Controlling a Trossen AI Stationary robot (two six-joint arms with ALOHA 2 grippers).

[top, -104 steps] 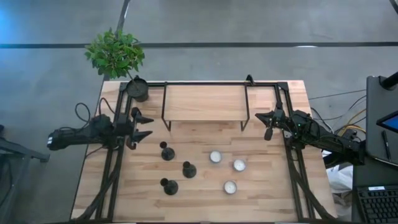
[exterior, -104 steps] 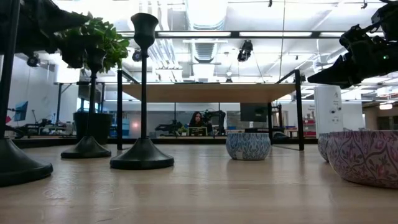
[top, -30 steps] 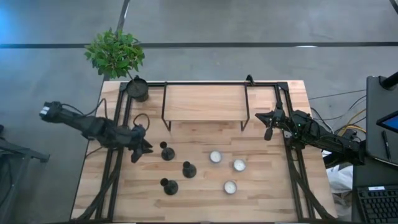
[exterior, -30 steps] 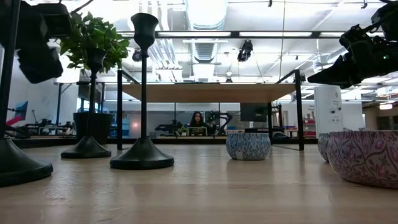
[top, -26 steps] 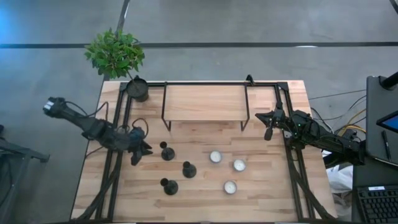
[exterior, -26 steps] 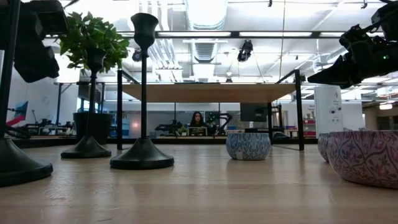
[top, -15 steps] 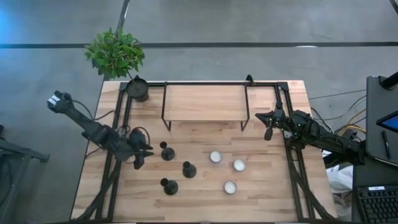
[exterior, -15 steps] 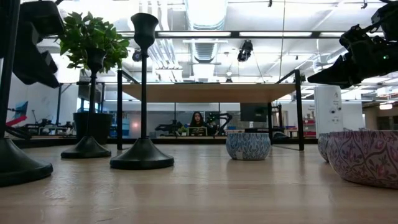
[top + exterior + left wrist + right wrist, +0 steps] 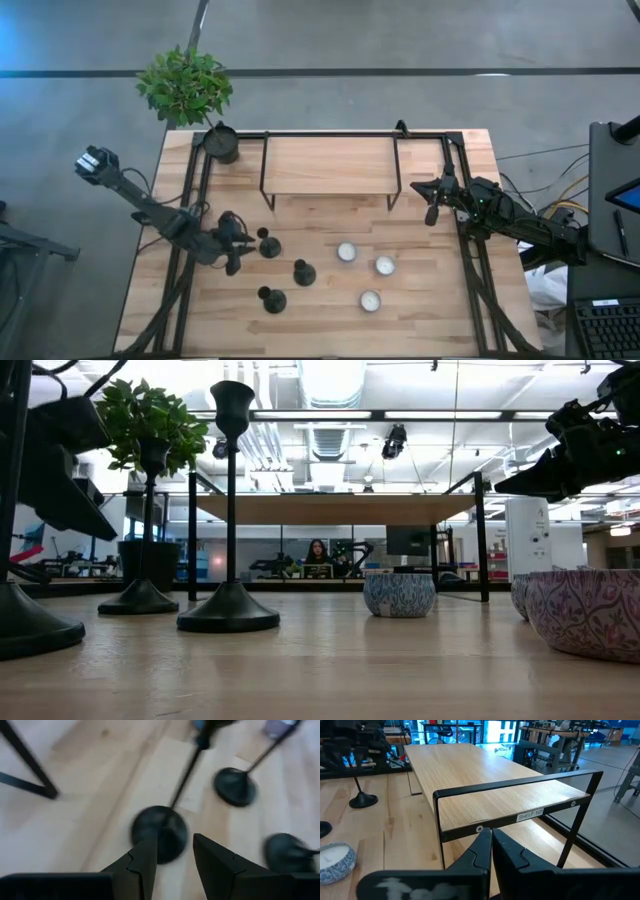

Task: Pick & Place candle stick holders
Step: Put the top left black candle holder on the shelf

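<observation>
Three black candlesticks stand upright on their round bases on the wooden table: one (image 9: 268,245) at the left, one (image 9: 303,272) in the middle, one (image 9: 272,298) nearer the front. Three tealight cups (image 9: 346,252), (image 9: 385,265), (image 9: 370,300) stand to their right. My left gripper (image 9: 237,252) is open, just left of the left candlestick; in the left wrist view its fingers (image 9: 174,840) stand apart before that candlestick's base (image 9: 160,832) without touching it. My right gripper (image 9: 432,208) is shut and empty, up at the table's right, by the shelf.
A wooden shelf on a black frame (image 9: 328,165) stands at the table's far side, and a potted plant (image 9: 222,143) at its far left corner. Black rails (image 9: 190,230) run along both table sides. A person sits far back in the room (image 9: 317,552).
My left gripper has gone toward the table's front edge and well down, closing in on the left candlestick. The candlesticks and tealight cups have stayed where they were.
</observation>
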